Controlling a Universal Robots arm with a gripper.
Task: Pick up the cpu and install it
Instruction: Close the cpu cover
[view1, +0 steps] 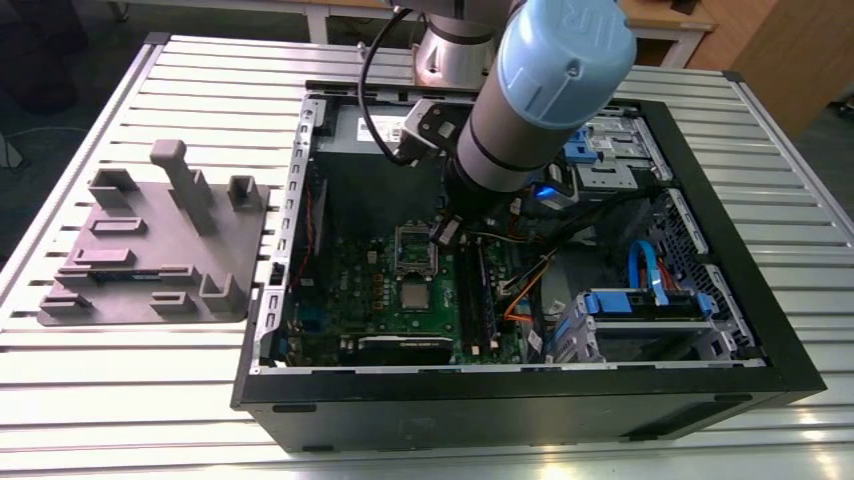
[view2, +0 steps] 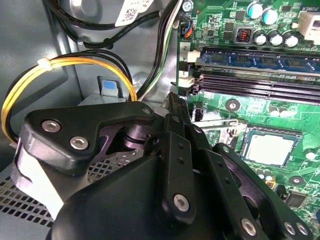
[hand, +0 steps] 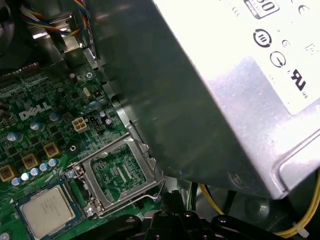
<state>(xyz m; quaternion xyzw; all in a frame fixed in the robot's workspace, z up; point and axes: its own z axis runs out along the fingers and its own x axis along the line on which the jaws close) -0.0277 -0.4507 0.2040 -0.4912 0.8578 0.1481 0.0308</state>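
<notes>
**A:** Second wrist view first: what was closest to the camera?

**B:** The pincer (view2: 172, 107), seen from behind its black links. I could not tell whether it was wide or narrow. It hung low inside the computer case (view1: 747, 330), carrying nothing that I could see.

**A:** And the chip?

**B:** The chip (view2: 270, 148) lay flat in its seat on the green board (hand: 30, 130). It was just beside the metal frame (hand: 120, 172), which stood hinged open. In the exterior view the pincer hung over that frame, apart from the chip.

**A:** What worried you?

**B:** In my judgement, a descent slightly off line could have struck the raised frame or its wire lever. A tilted grasp could have scraped the chip against its seat. The yellow wires (view2: 30, 80) ran close by the pincer's body and might have snagged.

**A:** Any writing?

**B:** There was white lettering on the board. Farther off, the grey metal box (hand: 225, 90) carried a pale label with printed marks. A black cable had a white label too.
</notes>
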